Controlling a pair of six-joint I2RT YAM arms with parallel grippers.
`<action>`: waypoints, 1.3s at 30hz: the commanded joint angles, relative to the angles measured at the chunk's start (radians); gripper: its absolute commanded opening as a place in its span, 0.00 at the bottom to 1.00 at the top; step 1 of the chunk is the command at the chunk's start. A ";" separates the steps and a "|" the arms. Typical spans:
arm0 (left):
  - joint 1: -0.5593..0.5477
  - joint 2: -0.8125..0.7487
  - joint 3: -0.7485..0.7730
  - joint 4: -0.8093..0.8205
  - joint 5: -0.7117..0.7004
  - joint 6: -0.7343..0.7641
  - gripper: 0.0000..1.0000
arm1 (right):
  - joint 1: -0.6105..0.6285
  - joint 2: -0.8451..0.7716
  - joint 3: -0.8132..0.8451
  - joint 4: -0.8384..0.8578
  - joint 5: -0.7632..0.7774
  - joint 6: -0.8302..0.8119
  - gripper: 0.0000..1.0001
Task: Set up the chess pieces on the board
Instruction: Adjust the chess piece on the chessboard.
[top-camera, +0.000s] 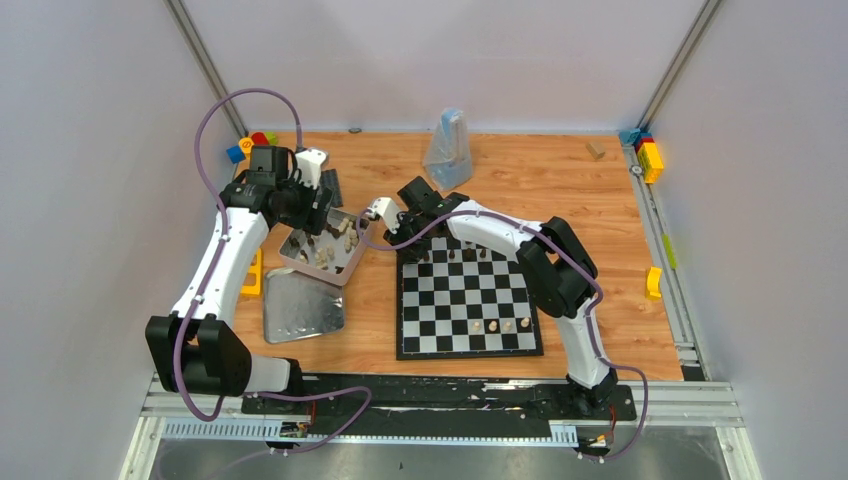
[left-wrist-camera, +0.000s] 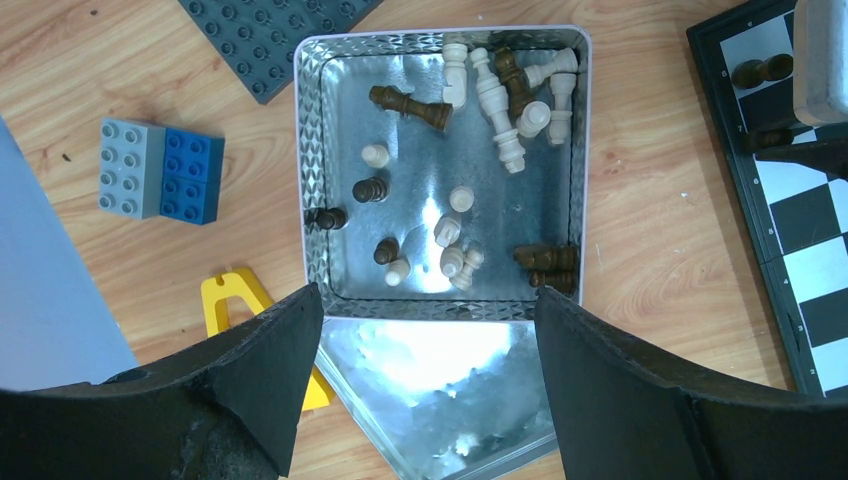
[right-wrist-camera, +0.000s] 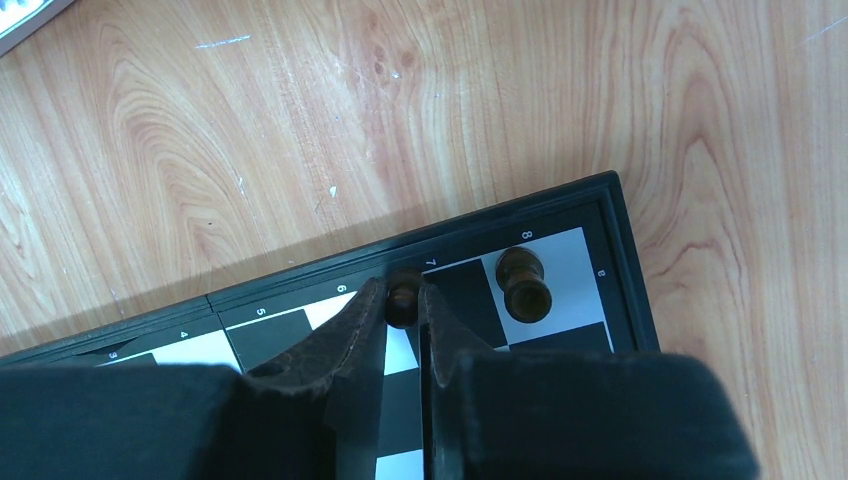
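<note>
While the right end effector (right-wrist-camera: 405, 290) is pinching a dark chess piece (right-wrist-camera: 403, 308) at centre frame, I am advising releasing it upright, clear of the neighbouring piece (right-wrist-camera: 524, 283) rightward.

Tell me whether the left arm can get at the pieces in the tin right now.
Probably yes: the left gripper hangs open over the tin, its lid lies aside, and nothing covers the chess pieces inside.
</note>
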 joint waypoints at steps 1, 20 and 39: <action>0.010 -0.032 0.011 0.037 0.022 -0.013 0.85 | 0.004 -0.030 0.025 0.009 0.025 -0.012 0.06; 0.012 -0.031 0.007 0.035 0.022 -0.011 0.85 | -0.031 -0.063 -0.011 0.009 0.041 -0.024 0.00; 0.012 -0.022 0.010 0.033 0.025 -0.010 0.85 | -0.024 -0.060 -0.024 -0.014 -0.014 -0.026 0.04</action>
